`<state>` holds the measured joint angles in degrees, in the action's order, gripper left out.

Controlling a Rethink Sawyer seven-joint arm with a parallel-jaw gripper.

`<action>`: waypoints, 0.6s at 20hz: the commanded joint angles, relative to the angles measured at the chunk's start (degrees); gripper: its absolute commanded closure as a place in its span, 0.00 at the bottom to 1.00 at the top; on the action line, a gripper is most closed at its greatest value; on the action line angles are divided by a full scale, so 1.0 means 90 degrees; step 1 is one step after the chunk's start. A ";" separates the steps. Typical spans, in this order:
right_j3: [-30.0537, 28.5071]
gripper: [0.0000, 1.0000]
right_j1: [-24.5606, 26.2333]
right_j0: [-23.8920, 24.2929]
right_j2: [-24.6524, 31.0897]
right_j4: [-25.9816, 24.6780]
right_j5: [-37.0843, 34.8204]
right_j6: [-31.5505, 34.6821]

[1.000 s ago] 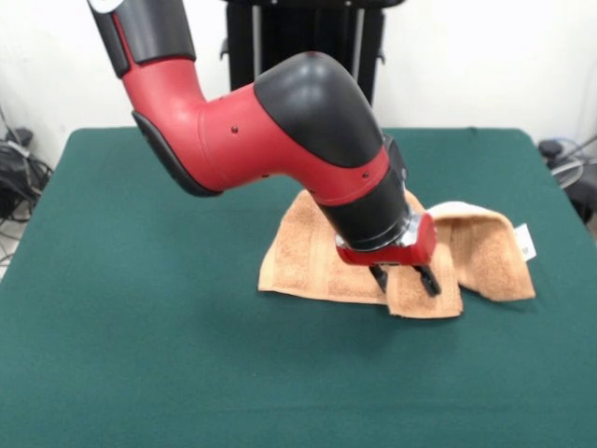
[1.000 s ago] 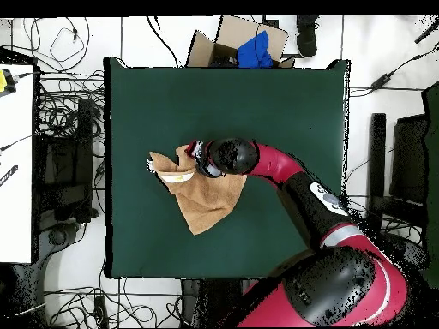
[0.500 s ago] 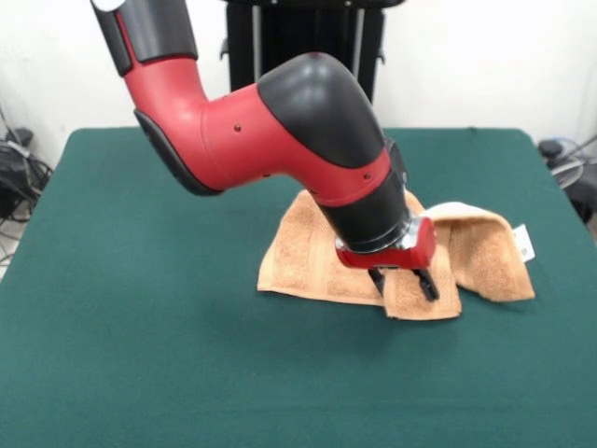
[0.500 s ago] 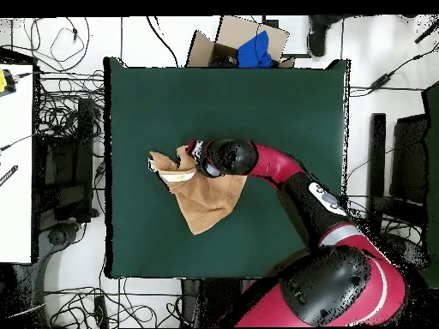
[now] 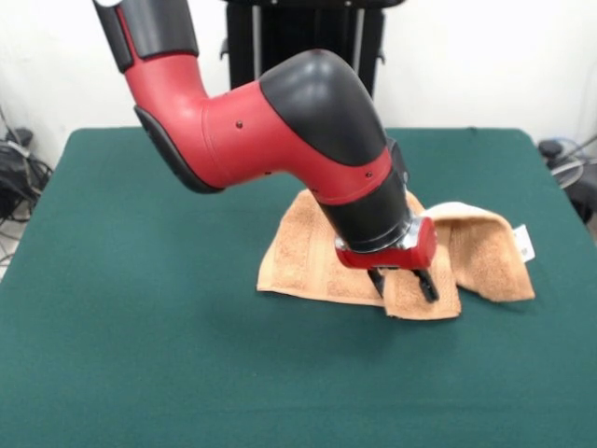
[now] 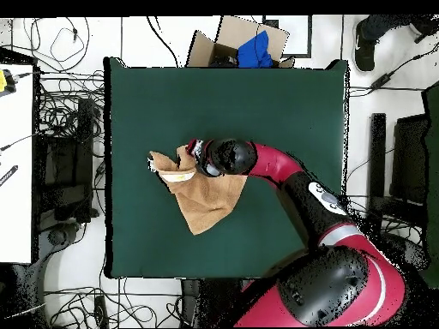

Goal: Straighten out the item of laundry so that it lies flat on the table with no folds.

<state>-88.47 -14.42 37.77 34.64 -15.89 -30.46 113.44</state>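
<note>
**Pincer set on the folded flap of the towel**

Pincer (image 5: 404,283) of the red and black arm is down on the peach-orange terry towel (image 5: 312,261), its two dark fingers (image 5: 427,283) spread wide apart and straddling the near folded flap; no cloth is pinched between them yet, though the tips sit right against the pile. The towel lies crumpled a little right of the middle of the dark green felt-covered table (image 5: 140,355) in the front view. One broad part is spread flat on its left side, one flap is doubled over at the near edge under the pincer, and a second fold humps up on the right, where the small white tag (image 5: 525,242) sticks out.

To do this step well, I judge the fingers should take only the top layer of the flap near its hem, then lift low and draw it outward, away from the flat part, so the fold opens rather than dragging the whole towel along. A grip through both layers would just slide the bundle.

Room is ample: in the overhead view the towel (image 6: 206,201) sits toward the picture's left half of the table (image 6: 283,103), with bare felt on every side and the most on the picture's right. Its nearest border, the left one, is still well apart. A cardboard box (image 6: 236,38) sits beyond the table's top edge.
</note>
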 commanded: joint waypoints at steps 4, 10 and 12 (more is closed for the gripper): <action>-0.0080 0.00 -0.0191 0.0010 -0.0305 0.0236 0.0322 0.0720; -0.0014 0.00 -0.0208 -0.0084 -0.0469 0.0202 0.0254 0.0746; -0.0001 0.00 -0.0215 -0.0089 -0.0473 0.0141 0.0194 0.0635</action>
<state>-88.48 -15.99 38.04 34.51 -15.38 -30.45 113.44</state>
